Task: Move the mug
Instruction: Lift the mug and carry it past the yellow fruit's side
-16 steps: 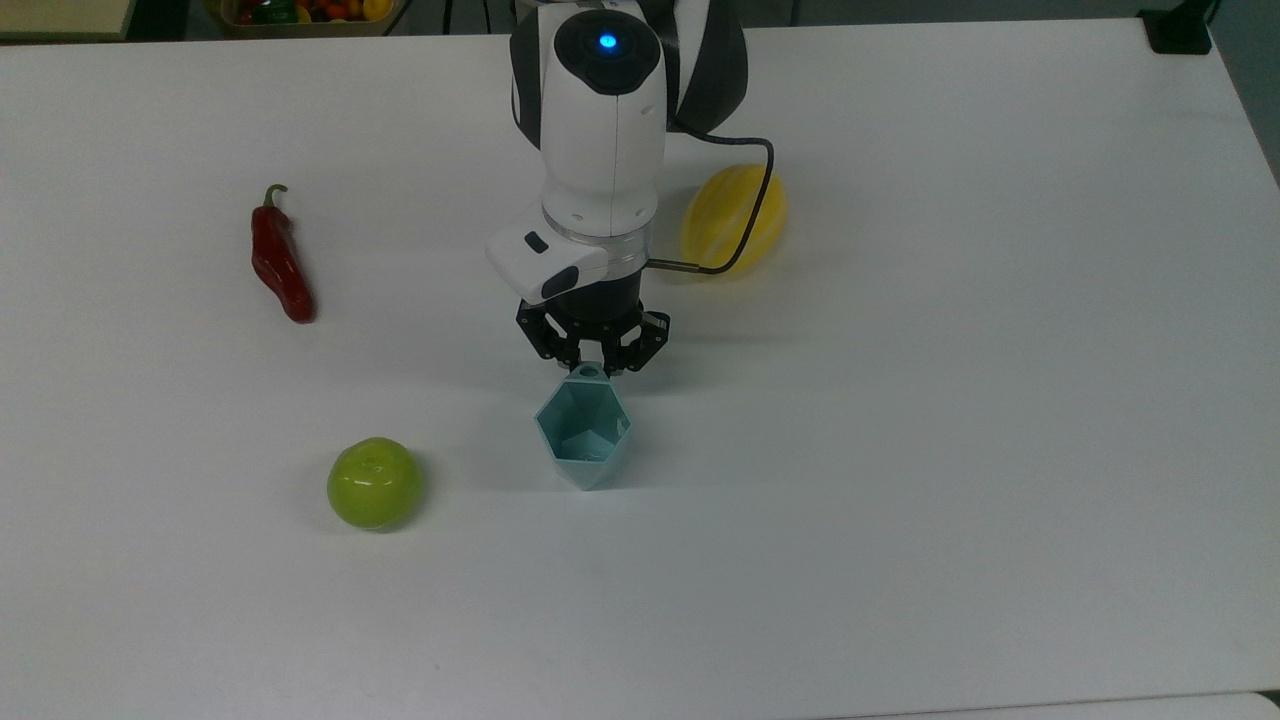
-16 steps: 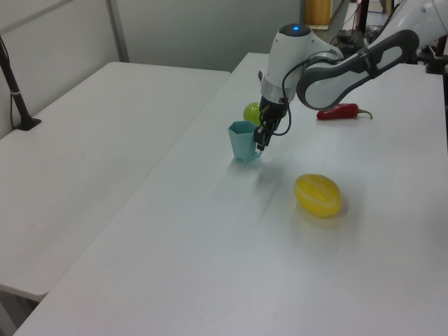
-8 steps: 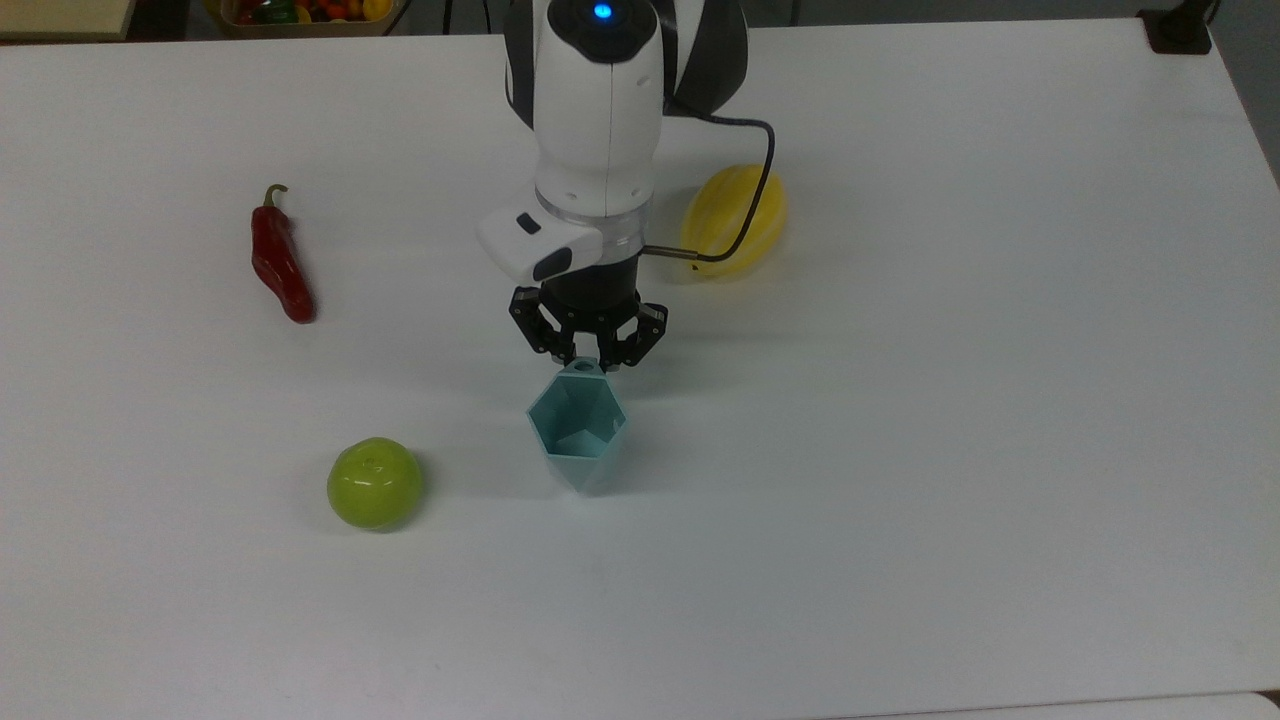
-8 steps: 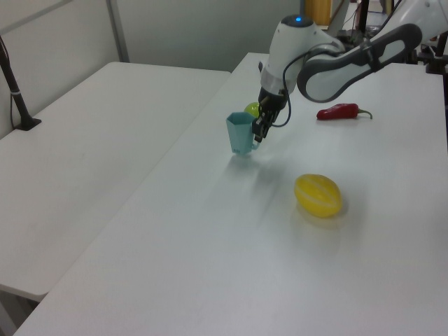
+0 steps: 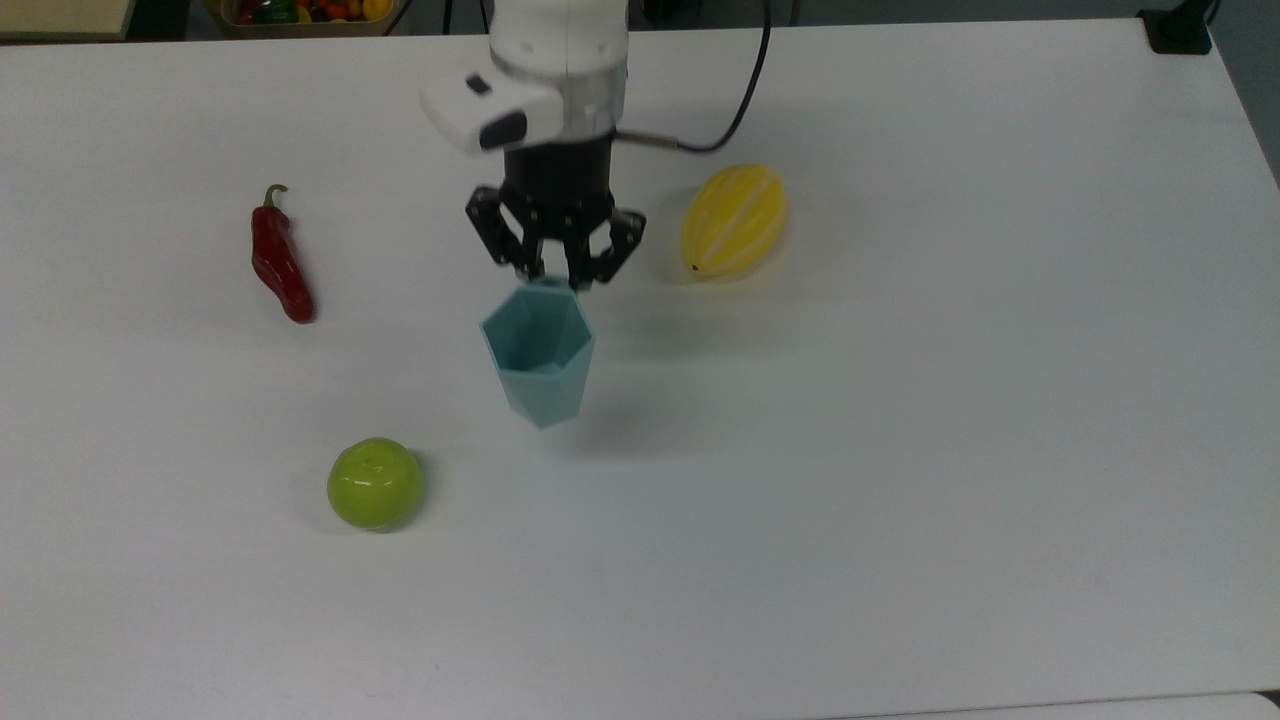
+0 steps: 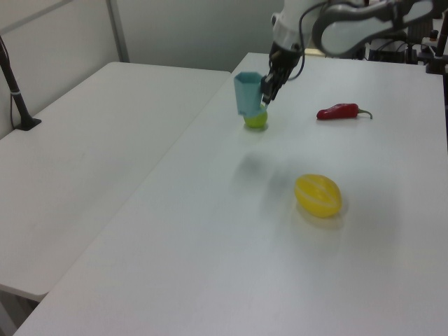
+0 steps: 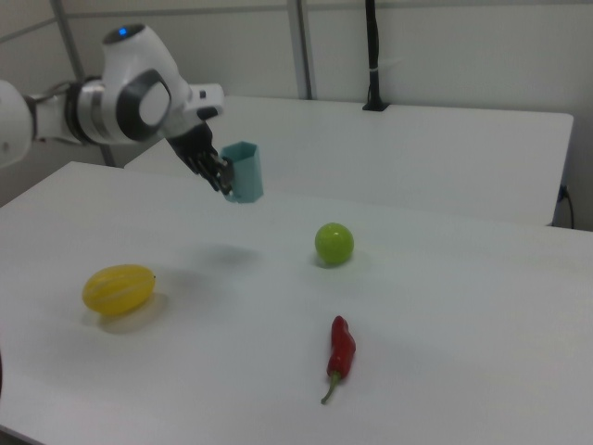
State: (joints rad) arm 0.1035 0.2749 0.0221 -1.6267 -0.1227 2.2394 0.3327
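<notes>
The pale teal faceted mug [image 5: 540,362] hangs in the air well above the white table [image 5: 900,400], held upright by its side handle. My gripper [image 5: 553,283] is shut on that handle at the mug's far edge in the top view. The left view has the mug [image 6: 247,93] lifted in front of the green fruit, with the gripper [image 6: 266,94] at its right side. From the right view the mug [image 7: 244,172] floats above the table, the gripper [image 7: 223,179] clamped at its left side. A faint shadow lies on the table beneath it.
A green apple-like fruit [image 5: 374,483] lies near the front left in the top view. A red chilli pepper [image 5: 279,260] is at the left and a yellow ribbed melon [image 5: 733,222] at the right of the arm. A second white table [image 6: 91,140] stands alongside.
The gripper has risen with the mug in its grip, lifting it off the table. In the top view the mug has also shifted up and slightly left.
</notes>
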